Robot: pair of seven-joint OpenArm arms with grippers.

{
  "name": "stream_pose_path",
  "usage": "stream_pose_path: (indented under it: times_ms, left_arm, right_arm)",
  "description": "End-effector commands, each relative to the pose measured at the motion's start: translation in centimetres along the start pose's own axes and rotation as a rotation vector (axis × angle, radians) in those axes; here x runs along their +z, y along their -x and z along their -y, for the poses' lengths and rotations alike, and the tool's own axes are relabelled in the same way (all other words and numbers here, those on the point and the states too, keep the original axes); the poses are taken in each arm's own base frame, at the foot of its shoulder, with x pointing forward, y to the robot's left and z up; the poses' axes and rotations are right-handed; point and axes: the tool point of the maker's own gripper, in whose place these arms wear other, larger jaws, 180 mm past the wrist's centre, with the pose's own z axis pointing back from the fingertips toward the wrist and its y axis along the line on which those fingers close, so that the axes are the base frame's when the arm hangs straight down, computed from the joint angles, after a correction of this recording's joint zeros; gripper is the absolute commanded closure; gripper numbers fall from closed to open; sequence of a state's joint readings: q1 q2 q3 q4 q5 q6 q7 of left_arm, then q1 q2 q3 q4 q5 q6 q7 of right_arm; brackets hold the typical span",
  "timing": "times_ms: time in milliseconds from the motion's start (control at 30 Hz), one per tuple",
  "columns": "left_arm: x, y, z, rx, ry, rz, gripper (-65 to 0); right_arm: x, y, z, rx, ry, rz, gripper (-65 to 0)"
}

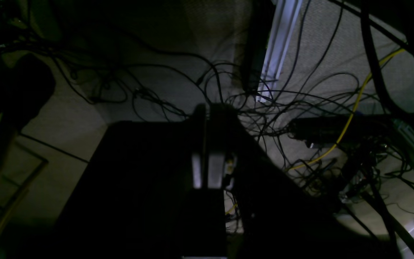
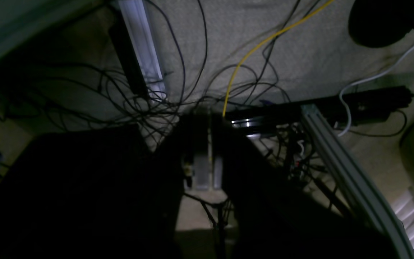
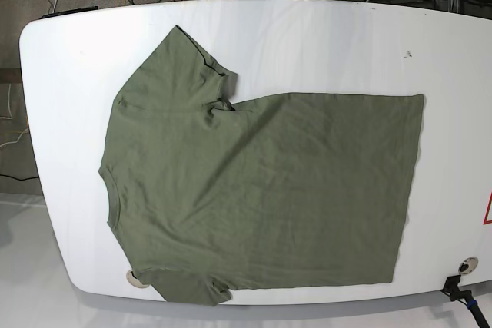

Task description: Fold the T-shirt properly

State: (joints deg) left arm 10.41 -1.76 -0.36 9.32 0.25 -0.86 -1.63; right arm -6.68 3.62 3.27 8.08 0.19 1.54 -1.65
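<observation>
The shirt point(image 3: 261, 197) lies flat across the table point(image 3: 323, 44), neckline at nine o'clock. Both grippers point(image 1: 207, 169) point(image 2: 207, 172) are closed, empty, off the table. I'd open wide first, then pinch two hem corners evenly.

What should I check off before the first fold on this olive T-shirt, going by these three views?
1. T-shirt lies flat and unfolded on the table: ok.
2. Neckline toward the base view's left, hem toward its right: ok.
3. Near sleeve fully on the table: not ok, it reaches the near edge and seems to hang over slightly.
4. Left hand shut, holding nothing, pointing at floor cables: ok.
5. Right hand shut, holding nothing, likewise off the table: ok.
6. Arms clear of the shirt in the base view: ok, only the gripper tips show at the top edge.
</observation>
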Motion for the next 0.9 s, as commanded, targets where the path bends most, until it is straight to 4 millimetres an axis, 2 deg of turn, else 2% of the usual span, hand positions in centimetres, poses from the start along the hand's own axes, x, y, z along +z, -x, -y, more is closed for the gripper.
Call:
stream_pose_path:
  times_ms: [0,233,267,300,433,700,867]
  left_arm:
    - [0.2,0.8,-1.3,-0.014,-0.021,-0.007,-0.1]
    - [0.7,2.7,-3.6,-0.036,-0.051,-0.010,-0.3]
    - [0.7,2.6,-3.7,-0.035,-0.051,-0.005,-0.3]
    - [0.6,1.8,-3.3,-0.029,-0.042,0.011,0.0]
    - [0.6,1.1,-3.3,-0.035,-0.039,0.035,0.0]
    - [0.7,1.2,-3.5,-0.032,-0.039,0.043,0.0]
    - [0.8,1.1,-3.6,-0.032,-0.036,0.068,0.0]
  right_arm:
    - [0.1,1.0,1.0,0.019,0.012,-0.008,-0.3]
    - [0.3,2.3,2.7,0.025,0.032,-0.015,0.0]
    - [0.3,2.4,2.8,0.021,0.033,-0.013,-0.1]
    - [0.3,1.5,2.3,0.014,0.028,0.007,-0.6]
    - [0.3,1.6,2.4,0.016,0.030,0.003,-0.6]
    - [0.4,2.1,3.7,0.015,0.041,-0.007,-0.3]
    - [0.7,2.8,4.6,0.034,-0.021,-0.009,-0.2]
